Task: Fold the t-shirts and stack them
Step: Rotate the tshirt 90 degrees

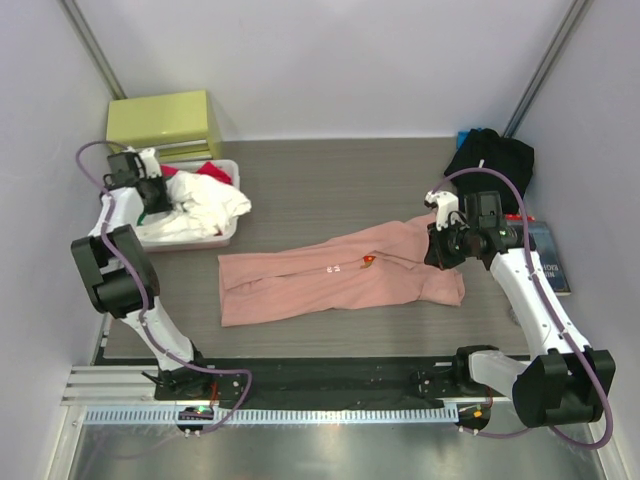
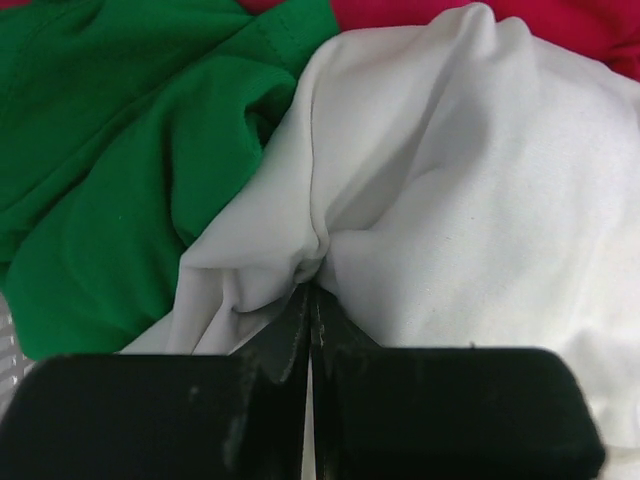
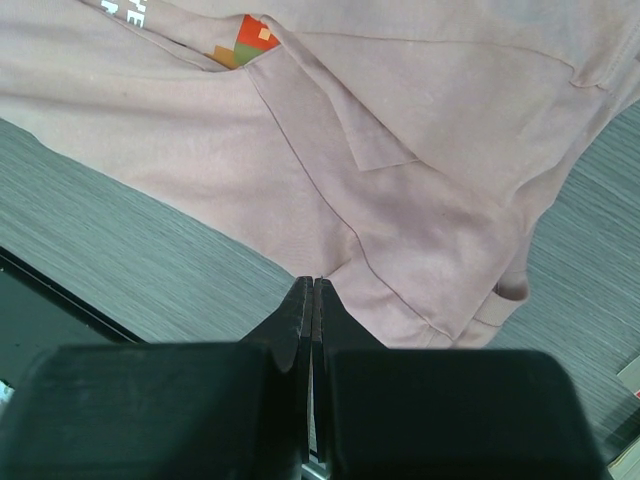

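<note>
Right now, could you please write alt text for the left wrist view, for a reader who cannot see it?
The left gripper, jaws shut, pinches a bunched fold of white cloth. Green cloth lies crumpled on the left of the picture, and red cloth shows along the top edge.

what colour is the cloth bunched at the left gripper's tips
White cloth; left wrist view shows it best.

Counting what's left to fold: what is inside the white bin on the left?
In the bin, a white garment lies on top, with red cloth and green cloth beside it. The left gripper pinches the white one. Anything beneath is covered.
</note>
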Robot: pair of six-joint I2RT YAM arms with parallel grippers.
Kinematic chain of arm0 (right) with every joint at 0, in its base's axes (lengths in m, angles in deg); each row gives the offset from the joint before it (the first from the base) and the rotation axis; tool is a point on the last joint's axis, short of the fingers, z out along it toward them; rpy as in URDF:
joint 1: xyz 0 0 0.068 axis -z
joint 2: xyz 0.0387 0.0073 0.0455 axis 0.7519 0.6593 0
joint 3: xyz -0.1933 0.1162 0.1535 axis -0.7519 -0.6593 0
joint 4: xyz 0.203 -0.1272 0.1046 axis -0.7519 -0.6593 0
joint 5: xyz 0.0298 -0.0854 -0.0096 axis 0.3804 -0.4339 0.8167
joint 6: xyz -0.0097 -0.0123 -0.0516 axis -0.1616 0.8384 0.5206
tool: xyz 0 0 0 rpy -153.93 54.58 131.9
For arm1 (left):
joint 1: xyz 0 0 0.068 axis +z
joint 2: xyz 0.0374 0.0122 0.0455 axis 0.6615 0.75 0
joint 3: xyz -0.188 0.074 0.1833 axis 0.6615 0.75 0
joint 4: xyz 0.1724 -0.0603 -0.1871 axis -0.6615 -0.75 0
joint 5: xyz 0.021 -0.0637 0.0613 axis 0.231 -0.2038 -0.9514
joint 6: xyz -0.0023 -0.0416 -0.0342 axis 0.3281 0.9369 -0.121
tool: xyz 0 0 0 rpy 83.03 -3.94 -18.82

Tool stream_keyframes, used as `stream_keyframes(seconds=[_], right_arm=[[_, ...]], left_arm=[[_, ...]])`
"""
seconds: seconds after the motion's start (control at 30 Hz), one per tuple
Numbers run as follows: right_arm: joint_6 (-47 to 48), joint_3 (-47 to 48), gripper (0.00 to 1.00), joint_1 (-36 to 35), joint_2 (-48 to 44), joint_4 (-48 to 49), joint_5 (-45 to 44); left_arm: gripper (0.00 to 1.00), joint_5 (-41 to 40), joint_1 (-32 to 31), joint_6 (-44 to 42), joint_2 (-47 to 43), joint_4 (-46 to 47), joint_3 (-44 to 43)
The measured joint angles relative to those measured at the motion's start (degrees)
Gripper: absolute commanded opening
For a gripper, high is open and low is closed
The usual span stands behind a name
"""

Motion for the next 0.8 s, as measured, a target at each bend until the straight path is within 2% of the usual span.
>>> stream_keyframes(seconds=[0.2,0.5,0.63,0.8], right_arm=[[0.0,0.0,0.01,0.0,0.0,0.0,0.7],[-0.2,-0.4,0.01,0.0,-0.8,0.3,0.5],[-0.4,-1.0,0.01,0.2,-4.2,0.3,0.2],[-1.5,-1.4,0.01,0.7,-11.2,0.5,-0.1]], left_arm=[[0.0,0.5,9.4,-3.5,0.2,-3.6,-1.4],[0.0,1.4,10.1,-5.1,-1.6,-2.5,1.0],[0.0,1.6,11.3,-6.6,-9.7,-0.6,8.5],[0.0,2.2,12.9,-8.4,-26.7,-1.8,18.1]])
